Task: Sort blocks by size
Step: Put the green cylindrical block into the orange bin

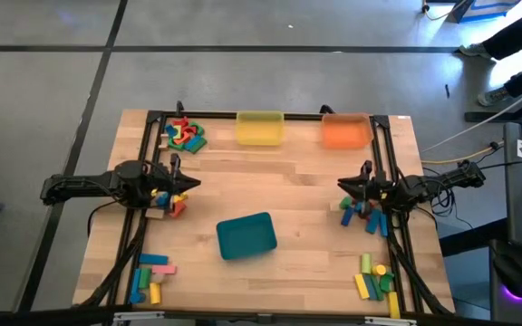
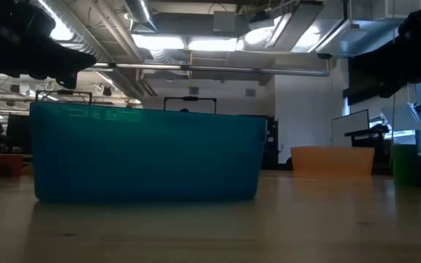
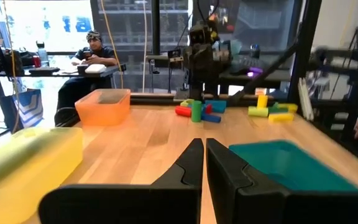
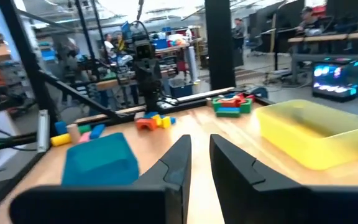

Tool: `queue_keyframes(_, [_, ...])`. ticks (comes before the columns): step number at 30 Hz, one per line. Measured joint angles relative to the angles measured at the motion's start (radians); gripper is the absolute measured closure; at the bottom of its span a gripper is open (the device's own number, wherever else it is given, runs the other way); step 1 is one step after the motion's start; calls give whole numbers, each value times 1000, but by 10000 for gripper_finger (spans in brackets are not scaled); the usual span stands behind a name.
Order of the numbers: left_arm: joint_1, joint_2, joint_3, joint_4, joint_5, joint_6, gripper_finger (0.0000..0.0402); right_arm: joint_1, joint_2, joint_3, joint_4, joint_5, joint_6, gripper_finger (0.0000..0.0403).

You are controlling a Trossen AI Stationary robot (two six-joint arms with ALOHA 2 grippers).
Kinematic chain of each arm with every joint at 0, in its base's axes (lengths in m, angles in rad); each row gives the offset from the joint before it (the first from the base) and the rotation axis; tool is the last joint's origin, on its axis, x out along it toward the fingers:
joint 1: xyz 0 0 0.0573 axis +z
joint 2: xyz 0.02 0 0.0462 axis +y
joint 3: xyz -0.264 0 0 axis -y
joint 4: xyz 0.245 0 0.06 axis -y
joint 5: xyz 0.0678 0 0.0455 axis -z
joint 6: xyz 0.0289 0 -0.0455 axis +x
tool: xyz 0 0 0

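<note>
We look down on a pale wooden surface (image 1: 297, 186) with visible plank grain, edged by a black metal frame. Three smooth, translucent plastic trays with rounded corners sit on it: a yellow tray (image 1: 260, 128) at 12 o'clock, an orange tray (image 1: 345, 132) toward 1 o'clock, and a teal tray (image 1: 246, 235) near the middle, slightly toward 6 o'clock and turned a little askew.

The blocks lie in five loose clusters, all outside the trays. At 11 o'clock, a heap (image 1: 184, 135) of curved and chunky red, green and blue pieces sits beside the yellow tray. At 9 o'clock, a few blocks (image 1: 169, 201) in yellow, blue and red lie under the left arm. At 3 o'clock, a group (image 1: 362, 215) of blue, red and green pieces lies under the right arm. At 7 o'clock, long bars (image 1: 150, 277) in teal, pink, green and yellow lie roughly side by side. At 5 o'clock, yellow and green bars (image 1: 376, 279) with short cylinders gather near the frame.

The left claw (image 1: 188, 183) hovers at 9 o'clock, its matte dark fingers (image 3: 191, 163) clenched together on nothing. The right claw (image 1: 344, 186) hovers at 3 o'clock; its fingers (image 4: 179, 158) stand slightly apart with a narrow gap and nothing between them.

From the left wrist we see a seated person (image 3: 89, 59) at a desk beyond the surface.
</note>
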Motion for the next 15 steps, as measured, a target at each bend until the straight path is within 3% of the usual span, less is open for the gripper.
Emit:
queue_keyframes(7, [3,0,0,88,-20,30,396,0,25,44,-52,-10,-65,343])
queue_keyframes(15, [3,0,1,150,-79,162,396,0,220,248,-230,61,-82,343])
